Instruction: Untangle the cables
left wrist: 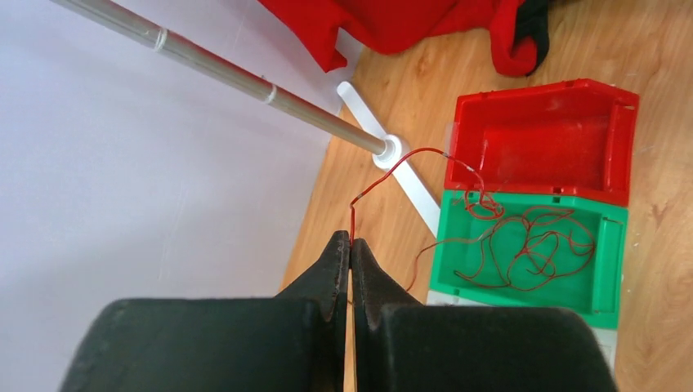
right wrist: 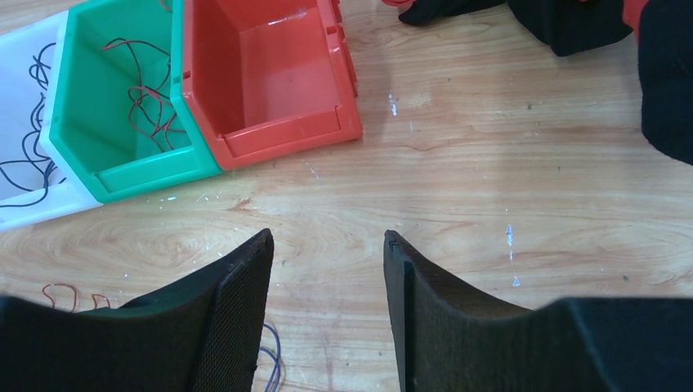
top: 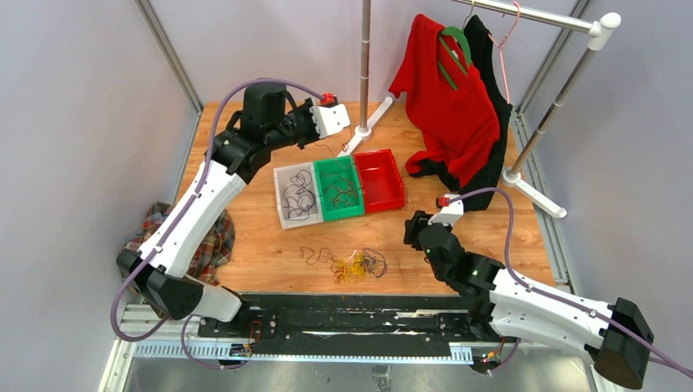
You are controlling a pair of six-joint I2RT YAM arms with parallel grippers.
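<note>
My left gripper (top: 324,140) (left wrist: 350,237) hangs behind the bins, shut on a red-brown cable (left wrist: 392,167). That cable arcs up from the fingertips and drops over the rim of the green bin (left wrist: 609,269), where more red-brown cables (left wrist: 523,245) lie looped. A tangle of yellow, purple and red-brown cables (top: 351,263) lies on the table near the front. My right gripper (top: 414,229) (right wrist: 328,241) hovers to the right of that tangle, open, with bare wood between its fingers. A purple strand (right wrist: 271,359) shows by its left finger.
Three bins stand in a row: a white bin (top: 280,175) with dark cables, the green bin (top: 331,166), and a red bin (top: 384,180). A clothes rack foot (top: 535,192) and hanging red and black garments (top: 449,98) fill the back right. A plaid cloth (top: 208,245) lies at the left edge.
</note>
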